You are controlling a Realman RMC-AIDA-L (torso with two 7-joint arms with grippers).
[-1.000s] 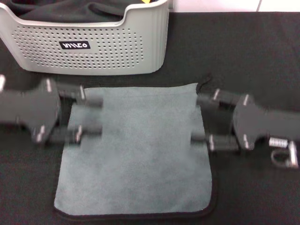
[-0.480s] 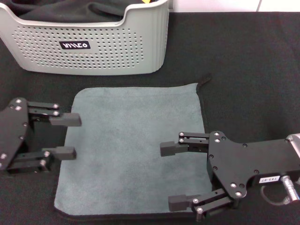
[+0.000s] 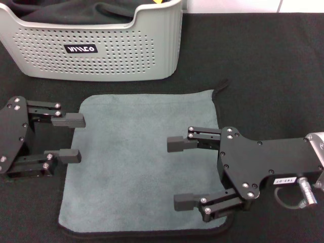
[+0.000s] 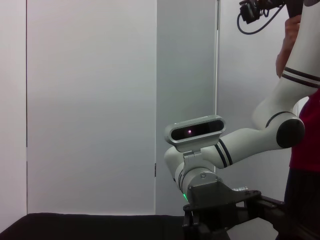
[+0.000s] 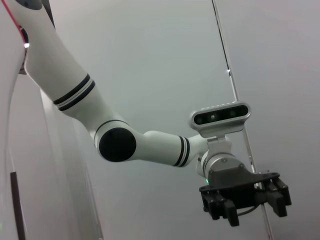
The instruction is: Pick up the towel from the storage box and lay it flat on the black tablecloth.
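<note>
The grey-green towel (image 3: 131, 162) with black edging lies spread flat on the black tablecloth (image 3: 263, 66), its corner loop at the far right corner. The light grey storage box (image 3: 101, 48) stands behind it at the far left and holds a black cloth bundle. My left gripper (image 3: 71, 137) is open and empty at the towel's left edge. My right gripper (image 3: 181, 172) is open and empty above the towel's right half. The left wrist view shows the right arm's gripper (image 4: 220, 220); the right wrist view shows the left arm's gripper (image 5: 245, 200).
A black cloth bundle (image 3: 76, 10) fills the box. The tablecloth covers the whole table to the right of the box and towel. Both wrist views look at a pale wall and the opposite arm; a person in red (image 4: 305, 150) stands at one edge.
Both grippers have moved away from the towel's far corners and drawn back toward me, open. The right gripper now sits above the towel's right half. The towel has stayed flat.
</note>
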